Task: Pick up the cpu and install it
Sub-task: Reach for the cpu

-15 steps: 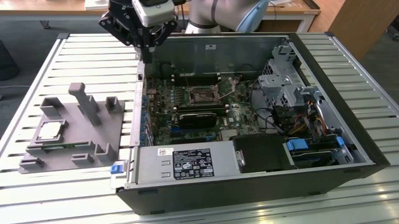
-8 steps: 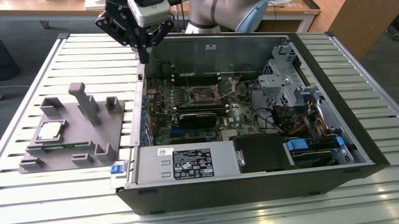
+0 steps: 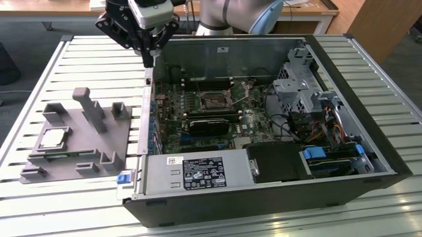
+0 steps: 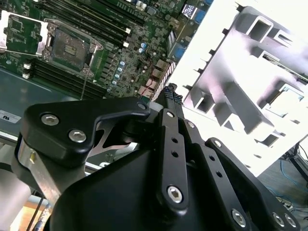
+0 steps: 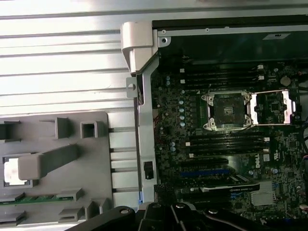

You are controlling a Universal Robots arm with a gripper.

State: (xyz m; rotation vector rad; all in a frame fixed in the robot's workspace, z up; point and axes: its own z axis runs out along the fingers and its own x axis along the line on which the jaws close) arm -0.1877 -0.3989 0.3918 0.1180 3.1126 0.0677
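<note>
Here's the gripper (image 3: pixel 149 63), hanging over the side wall of the open computer case (image 3: pixel 264 197), fingers pinched together on nothing. The cpu (image 3: pixel 53 138) sits in its pocket on the grey holder tray (image 3: pixel 128 139) beside the case, with a green memory stick (image 3: pixel 63 156) slotted close by. Inside the case, the motherboard socket (image 3: pixel 214 102) shows its cover plate flipped up.

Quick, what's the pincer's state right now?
The pincer is closed and holding nothing; the cpu lies on the grey fixture.

Lab: robot arm (image 3: pixel 232 16), slatted workbench (image 3: pixel 86 59)
</note>
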